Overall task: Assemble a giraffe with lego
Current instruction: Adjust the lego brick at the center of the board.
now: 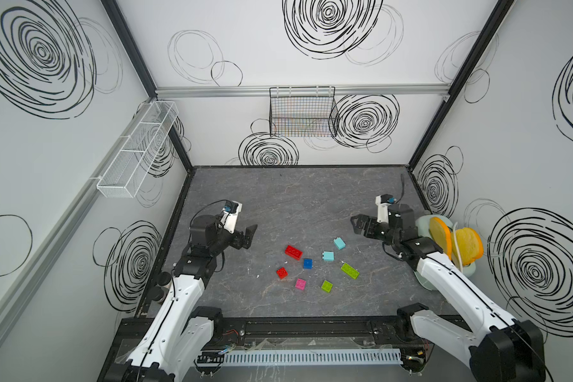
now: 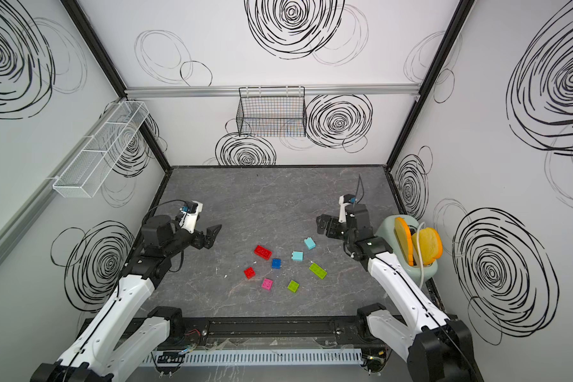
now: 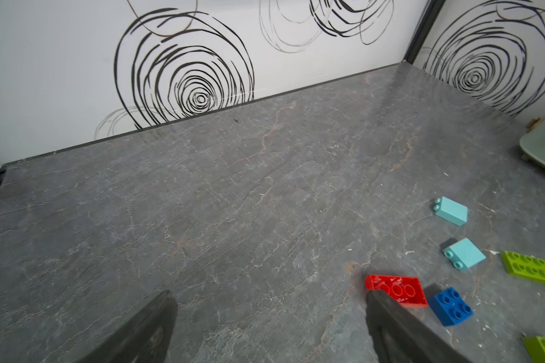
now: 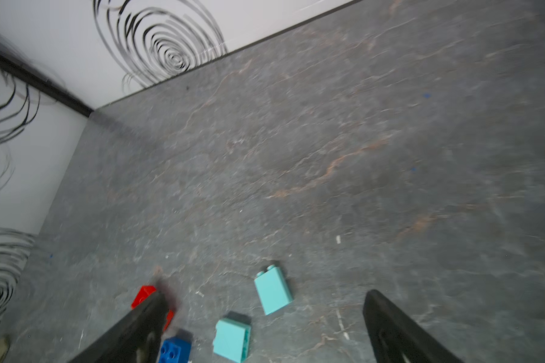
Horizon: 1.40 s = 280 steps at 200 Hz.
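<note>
Between your left gripper [image 1: 248, 236] and right gripper [image 1: 356, 225], the lego [image 1: 307, 263] lies scattered, nothing joined. Both gape wide, empty; you have the whole giraffe to build.

A dark grey, marble-veined counter [image 1: 295, 198] is stretching across the bottom of the booth, with thin pale and rust-coloured veins running through it. White walls are enclosing it on three sides: the back wall [image 1: 262, 49], the left wall [image 1: 30, 165] and the right wall [image 1: 526, 148] are all carrying black scribbled spirals. Black frame posts [image 1: 128, 46] are running up the two back corners. An aluminium rail [image 1: 212, 90] is crossing the back wall, and a black wire basket [image 1: 301, 88] is hanging from it. A white mesh basket [image 1: 136, 148] with three compartments is hanging on the left wall. Soft, even light is filling the booth, leaving only faint shadows.
</note>
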{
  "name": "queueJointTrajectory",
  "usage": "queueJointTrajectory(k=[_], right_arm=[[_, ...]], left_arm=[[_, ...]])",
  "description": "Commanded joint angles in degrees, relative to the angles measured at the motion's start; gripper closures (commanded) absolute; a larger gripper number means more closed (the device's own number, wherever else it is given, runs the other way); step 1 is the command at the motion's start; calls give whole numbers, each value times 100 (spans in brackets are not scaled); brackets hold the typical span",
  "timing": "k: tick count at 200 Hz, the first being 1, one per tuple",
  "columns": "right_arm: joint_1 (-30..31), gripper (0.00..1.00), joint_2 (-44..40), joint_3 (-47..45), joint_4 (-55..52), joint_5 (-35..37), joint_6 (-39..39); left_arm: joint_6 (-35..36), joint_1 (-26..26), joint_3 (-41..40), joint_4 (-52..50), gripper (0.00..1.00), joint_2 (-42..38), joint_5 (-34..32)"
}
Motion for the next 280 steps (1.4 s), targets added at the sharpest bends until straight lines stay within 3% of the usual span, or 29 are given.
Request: queueJointTrajectory(k=[1, 68, 103, 171, 280], right_arm=[[793, 1, 446, -26, 53, 385, -144], [2872, 8, 3151, 1619, -285, 930, -1041], [3486, 12, 4265, 2402, -702, 1330, -1293], [3504, 13, 4840, 2519, -799, 1584, -1049], [3101, 16, 4419, 2112, -703, 1512, -943]], left_arm=[[247, -15, -93, 300, 2, -67, 404], [319, 13, -141, 367, 2, -112, 349], [326, 28, -136, 347, 2, -160, 338], [324, 28, -172, 388, 2, -178, 409], [339, 81, -192, 384, 2, -204, 524]])
